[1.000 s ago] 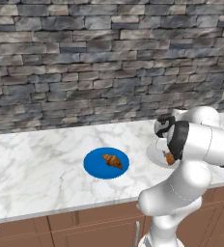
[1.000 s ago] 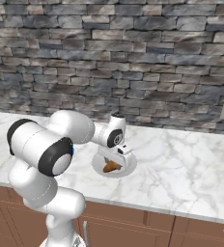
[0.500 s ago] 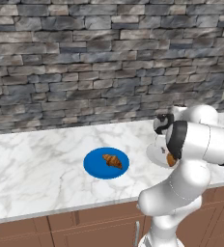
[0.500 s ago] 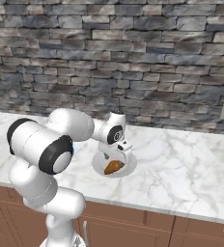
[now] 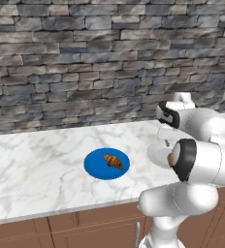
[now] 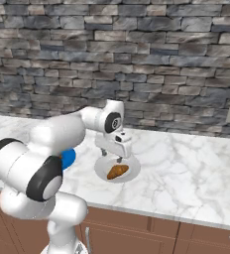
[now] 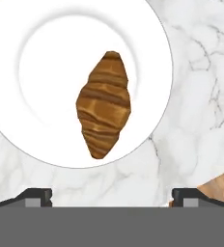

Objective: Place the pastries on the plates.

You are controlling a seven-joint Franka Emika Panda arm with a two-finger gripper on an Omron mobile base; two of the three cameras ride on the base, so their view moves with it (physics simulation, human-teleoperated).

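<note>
One croissant (image 7: 104, 105) lies on the white plate (image 7: 155, 53), the gripper (image 6: 119, 158) above it with fingers spread, holding nothing. Left of it, another croissant (image 5: 113, 161) sits on the blue plate (image 5: 94, 167).

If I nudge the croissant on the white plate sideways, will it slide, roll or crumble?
The croissant lies flat on its long side, so it would probably slide or pivot rather than roll; its tapered ends make spinning likely. The white plate looks glossy, so expect little grip, and its shallow rim may not stop it. It seems small and light, and ridged pastry may be fragile.
</note>
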